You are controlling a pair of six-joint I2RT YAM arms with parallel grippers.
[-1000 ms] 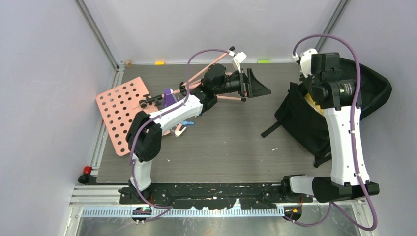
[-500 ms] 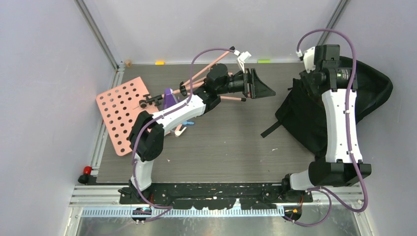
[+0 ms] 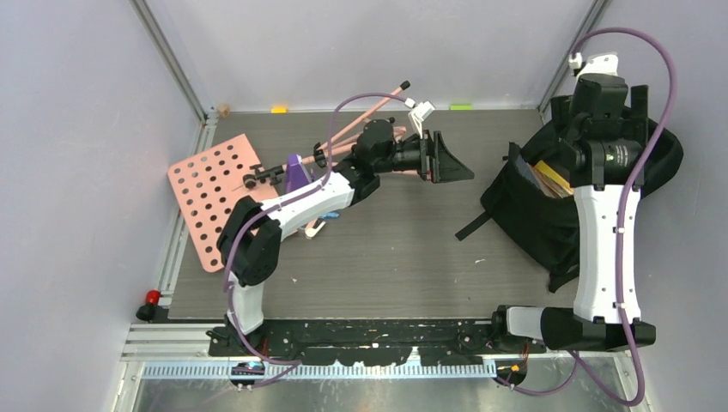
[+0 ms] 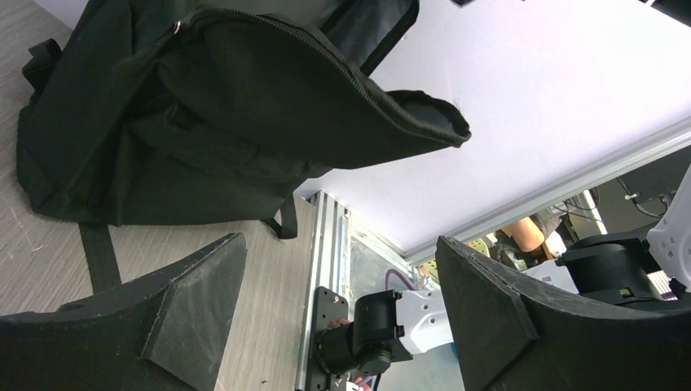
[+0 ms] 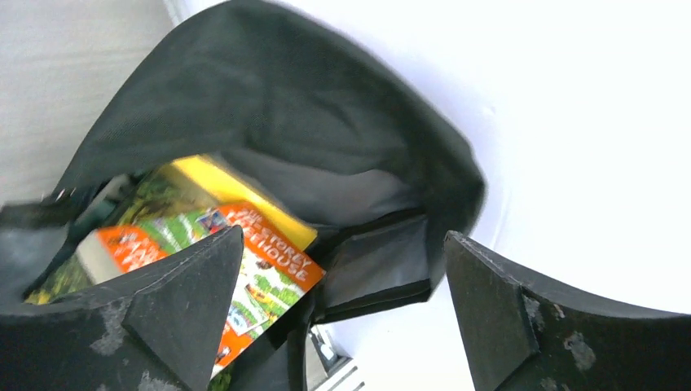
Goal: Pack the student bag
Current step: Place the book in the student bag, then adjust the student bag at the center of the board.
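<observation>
On my feed the grey table [image 3: 386, 249] carries the student bag [image 3: 524, 215], slumped on its side. It lies beyond the tips of my left gripper [image 4: 338, 244] and well apart from them. Those fingers are spread wide with nothing between them, and the bag's zipped flap shows above and past the left finger.

My right gripper [image 5: 342, 236] hangs over the bag's open mouth, fingers just as wide apart and holding nothing. Past its fingertips I look at a slant into the main compartment.

Behind the left fingers, back along that arm, a pink pegboard [image 3: 206, 193] lies flat on the table.

Inside the bag, below the right gripper's left finger, I see an orange picture book [image 5: 269, 269] lying on a yellow book [image 5: 220, 183].

Pink rods [image 3: 369, 116] cross under the left wrist, near a small purple piece [image 3: 296, 172].
</observation>
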